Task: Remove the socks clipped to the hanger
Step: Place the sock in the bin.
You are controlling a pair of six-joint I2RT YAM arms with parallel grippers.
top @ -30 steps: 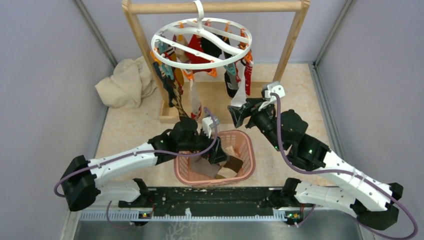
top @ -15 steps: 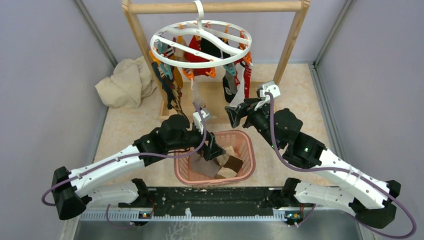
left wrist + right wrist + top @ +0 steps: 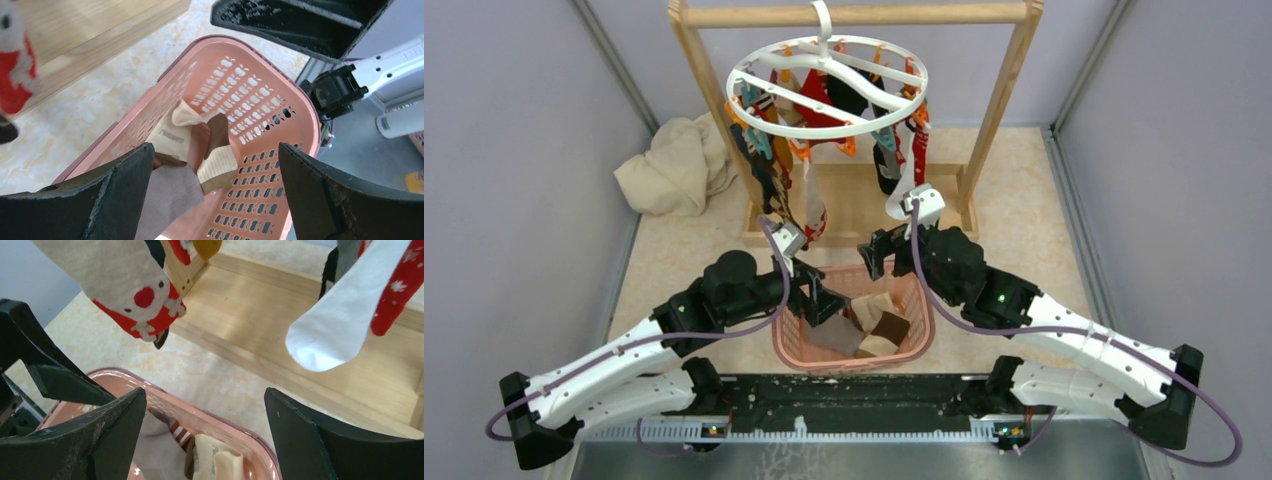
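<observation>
While left fingers (image 3: pixel 115 200) and right fingers (image 3: pixel 100 440) gape empty by one basket (image 3: pixel 927 320), one hanger (image 3: pixel 824 128) holds socks (image 3: pixel 769 185).

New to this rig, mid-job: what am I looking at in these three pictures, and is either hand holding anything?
Two robot arms, each ending in a two-fingered hand. The wide picture looks down from above and behind them; the other two come from cameras on each wrist. A wooden frame carries the white ring hanger with socks clipped on. Nearby sits a pink basket holding some socks; a beige cloth lies left of the frame. The left hand and right hand are open, holding nothing.
</observation>
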